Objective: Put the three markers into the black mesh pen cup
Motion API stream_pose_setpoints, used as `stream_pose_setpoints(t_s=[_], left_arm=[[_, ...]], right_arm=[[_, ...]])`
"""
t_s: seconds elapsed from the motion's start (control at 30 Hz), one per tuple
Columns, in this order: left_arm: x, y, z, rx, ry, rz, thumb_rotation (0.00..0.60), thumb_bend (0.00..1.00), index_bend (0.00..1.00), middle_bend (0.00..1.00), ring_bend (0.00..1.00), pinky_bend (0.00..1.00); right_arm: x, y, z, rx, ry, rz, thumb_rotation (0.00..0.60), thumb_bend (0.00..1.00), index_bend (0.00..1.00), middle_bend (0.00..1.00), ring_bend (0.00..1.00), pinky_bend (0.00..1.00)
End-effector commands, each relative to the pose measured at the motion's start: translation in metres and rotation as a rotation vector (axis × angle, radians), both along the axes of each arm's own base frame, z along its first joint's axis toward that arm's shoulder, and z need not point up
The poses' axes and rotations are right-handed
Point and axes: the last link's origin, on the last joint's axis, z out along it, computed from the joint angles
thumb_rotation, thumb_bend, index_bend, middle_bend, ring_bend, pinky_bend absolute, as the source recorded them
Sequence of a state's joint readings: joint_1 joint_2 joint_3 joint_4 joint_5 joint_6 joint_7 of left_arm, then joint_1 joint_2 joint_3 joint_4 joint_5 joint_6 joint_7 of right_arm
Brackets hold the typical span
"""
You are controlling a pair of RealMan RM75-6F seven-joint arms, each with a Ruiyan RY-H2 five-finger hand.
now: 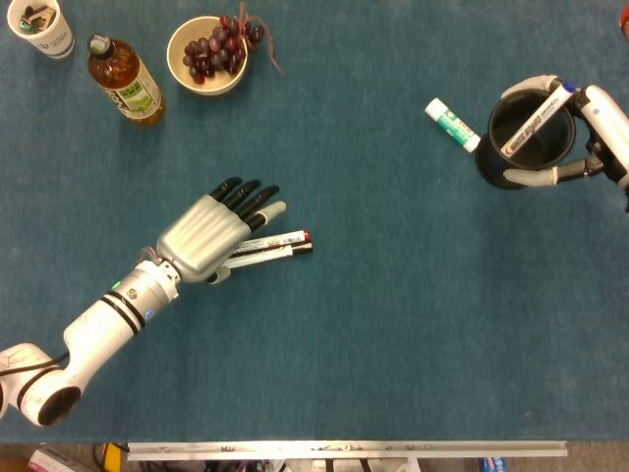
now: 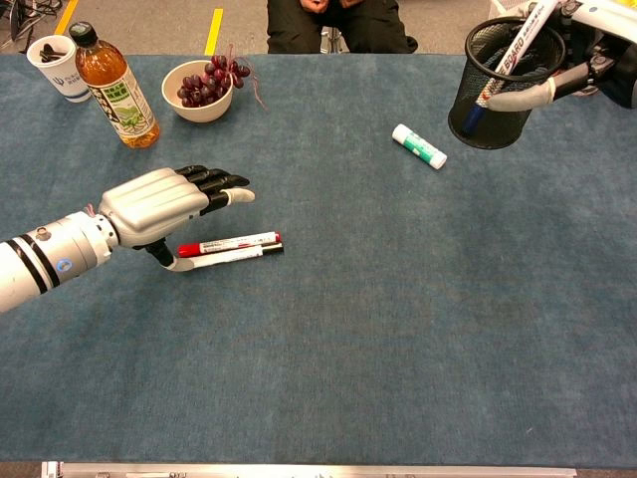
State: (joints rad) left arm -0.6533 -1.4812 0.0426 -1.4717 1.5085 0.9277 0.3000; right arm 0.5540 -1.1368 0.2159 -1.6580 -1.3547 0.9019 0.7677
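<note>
On the blue felt-covered table [image 2: 398,319], the silver left hand [image 2: 164,204] hovers with fingers spread and empty over the cap end of the red-capped marker [image 2: 229,242] and the plain white end of the black-capped marker [image 2: 227,256], which lie touching side by side. A loose pinch could roll them apart or lift both. The white right hand [image 1: 590,138] grips the black mesh pen cup [image 2: 496,90], which holds the blue-capped whiteboard marker [image 2: 508,62] leaning at the rim; tilting the cup could spill it.
</note>
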Motion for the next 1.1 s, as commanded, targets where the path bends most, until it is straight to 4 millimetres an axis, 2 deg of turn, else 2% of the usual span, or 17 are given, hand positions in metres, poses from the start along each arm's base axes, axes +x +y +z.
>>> stream_pose_setpoints(t_s=[0.03,0.17,0.33,0.53,1.1], left_arm=[[0.004,-0.002,0.004,0.002,0.008,-0.018,0.6,0.15,0.06,0.0,0.01,0.11],[0.003,0.004,0.007,0.025,0.025,-0.026,0.6,0.15,0.06,0.0,0.01,0.11],[-0.007,0.014,0.008,0.049,0.072,-0.018,0.6,0.15,0.06,0.0,0.01,0.11],[-0.013,0.016,0.006,0.045,0.09,0.0,0.6,0.15,0.06,0.0,0.01,0.11],[0.0,0.013,-0.009,0.008,0.066,-0.016,0.6,0.15,0.06,0.0,0.01,0.11]], right_arm=[[0.0,0.0,0.0,-0.001,-0.001,-0.001,0.6,0.31,0.47,0.43,0.34,0.43],[-0.001,0.0,0.0,0.0,-0.003,-0.003,0.6,0.31,0.47,0.43,0.34,0.43],[-0.002,0.0,0.0,-0.001,-0.006,-0.007,0.6,0.31,0.47,0.43,0.34,0.43],[-0.003,-0.001,0.001,0.001,-0.009,-0.012,0.6,0.31,0.47,0.43,0.34,0.43],[-0.008,0.002,0.005,-0.005,-0.013,-0.024,0.6,0.31,0.47,0.43,0.34,0.43]])
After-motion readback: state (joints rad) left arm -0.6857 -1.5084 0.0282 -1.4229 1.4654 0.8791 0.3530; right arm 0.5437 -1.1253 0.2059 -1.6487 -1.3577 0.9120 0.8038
